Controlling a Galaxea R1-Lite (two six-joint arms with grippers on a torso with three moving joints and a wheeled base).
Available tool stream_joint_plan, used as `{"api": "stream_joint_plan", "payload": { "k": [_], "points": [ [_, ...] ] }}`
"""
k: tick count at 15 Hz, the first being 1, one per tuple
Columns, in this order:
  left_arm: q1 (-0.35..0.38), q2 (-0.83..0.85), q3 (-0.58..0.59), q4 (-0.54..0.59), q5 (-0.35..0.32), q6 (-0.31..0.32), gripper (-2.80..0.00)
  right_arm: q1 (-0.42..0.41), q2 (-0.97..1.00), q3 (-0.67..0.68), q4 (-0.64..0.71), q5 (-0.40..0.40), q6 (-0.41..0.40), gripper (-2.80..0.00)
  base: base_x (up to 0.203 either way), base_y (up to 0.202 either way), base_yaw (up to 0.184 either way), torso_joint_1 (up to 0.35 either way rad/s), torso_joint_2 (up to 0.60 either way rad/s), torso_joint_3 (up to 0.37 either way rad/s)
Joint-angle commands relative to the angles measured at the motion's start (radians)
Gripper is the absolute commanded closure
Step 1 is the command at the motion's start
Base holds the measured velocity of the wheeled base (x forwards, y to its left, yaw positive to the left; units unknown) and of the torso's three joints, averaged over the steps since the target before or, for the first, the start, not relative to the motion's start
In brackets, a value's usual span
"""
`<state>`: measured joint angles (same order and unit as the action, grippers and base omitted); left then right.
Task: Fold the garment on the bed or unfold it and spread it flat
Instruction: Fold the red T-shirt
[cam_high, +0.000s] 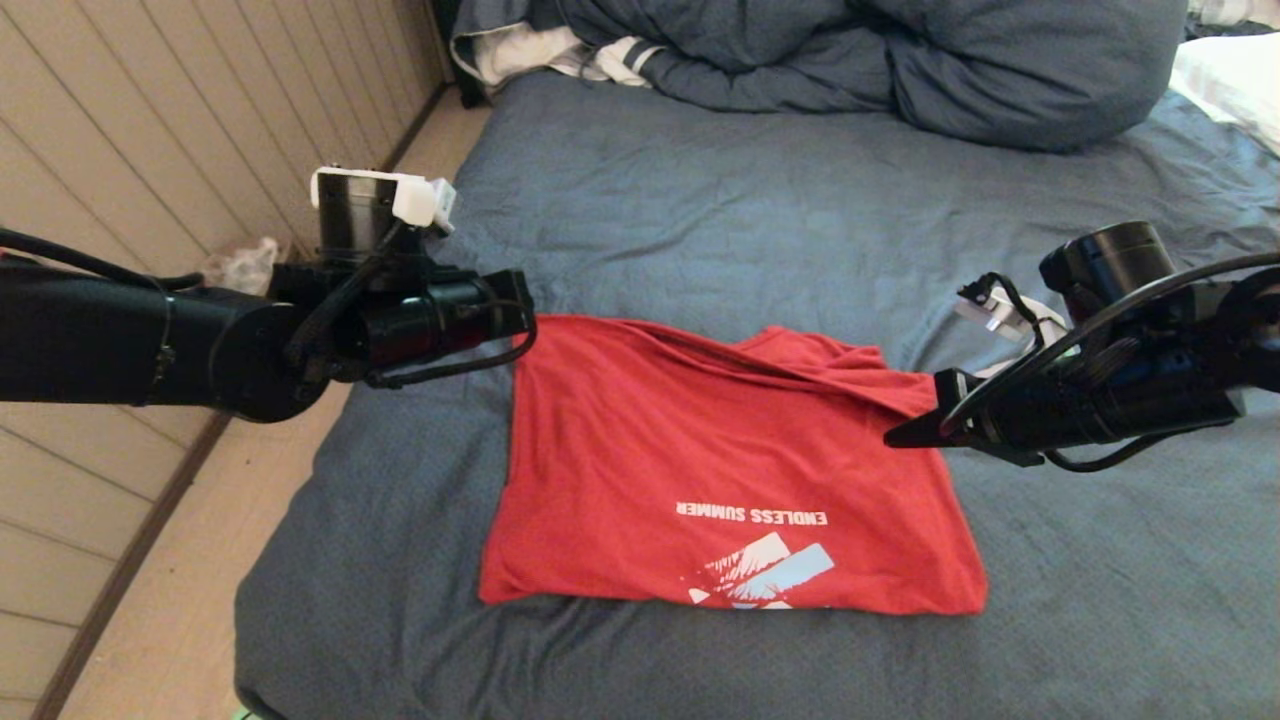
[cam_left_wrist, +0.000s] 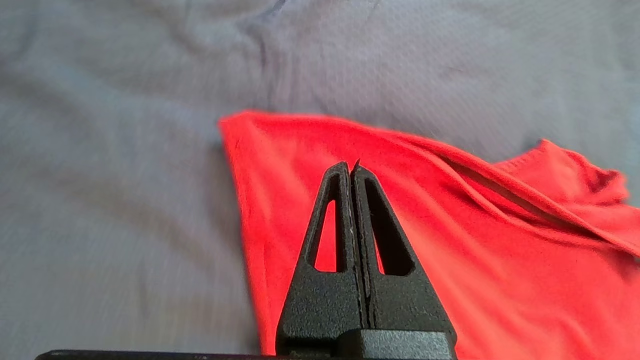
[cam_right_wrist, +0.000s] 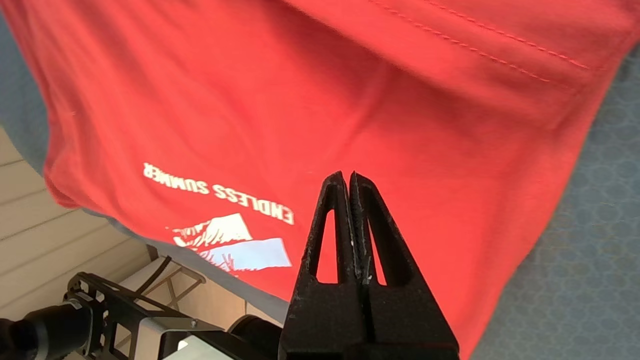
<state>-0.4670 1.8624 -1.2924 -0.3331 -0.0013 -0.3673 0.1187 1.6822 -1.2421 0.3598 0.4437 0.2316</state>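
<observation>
The red T-shirt garment (cam_high: 700, 450) lies folded into a rough rectangle on the slate-blue bed (cam_high: 700, 200), white lettering (cam_high: 750, 515) and graphic facing up near its front edge. Its far edge is bunched in loose folds toward the right. My left gripper (cam_left_wrist: 350, 167) is shut and empty, hovering just above the garment (cam_left_wrist: 475, 250) at its far-left corner. My right gripper (cam_high: 893, 438) is at the shirt's right edge, also shut with nothing between its fingers (cam_right_wrist: 347, 175); red cloth (cam_right_wrist: 250, 100) fills the view beyond it.
A bunched dark-blue duvet (cam_high: 850, 60) and a white striped cloth (cam_high: 560, 50) lie at the bed's far end, with a white pillow (cam_high: 1235, 75) at the far right. The bed's left edge (cam_high: 300, 500) drops to the wooden floor (cam_high: 150, 600) beside a panelled wall.
</observation>
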Motion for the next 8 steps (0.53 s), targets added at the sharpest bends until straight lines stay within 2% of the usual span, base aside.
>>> {"api": "stream_joint_plan", "payload": {
  "k": [1, 3, 8],
  "points": [
    [0.001, -0.111, 0.089, -0.002, -0.002, -0.017, 0.00, -0.001, 0.038, -0.008, 0.002, 0.002, 0.005, 0.00, 0.000, 0.000, 0.000, 0.000, 0.00, 0.000],
    [0.001, -0.139, 0.136, -0.003, -0.005, -0.022, 0.00, 0.006, 0.099, -0.050, 0.003, 0.003, 0.008, 0.00, 0.000, 0.000, 0.000, 0.000, 0.00, 0.000],
    [0.001, -0.141, 0.133, 0.000, -0.020, -0.016, 0.00, 0.034, 0.284, -0.253, 0.005, 0.001, 0.010, 0.00, 0.000, 0.000, 0.000, 0.000, 0.00, 0.000]
  ]
}}
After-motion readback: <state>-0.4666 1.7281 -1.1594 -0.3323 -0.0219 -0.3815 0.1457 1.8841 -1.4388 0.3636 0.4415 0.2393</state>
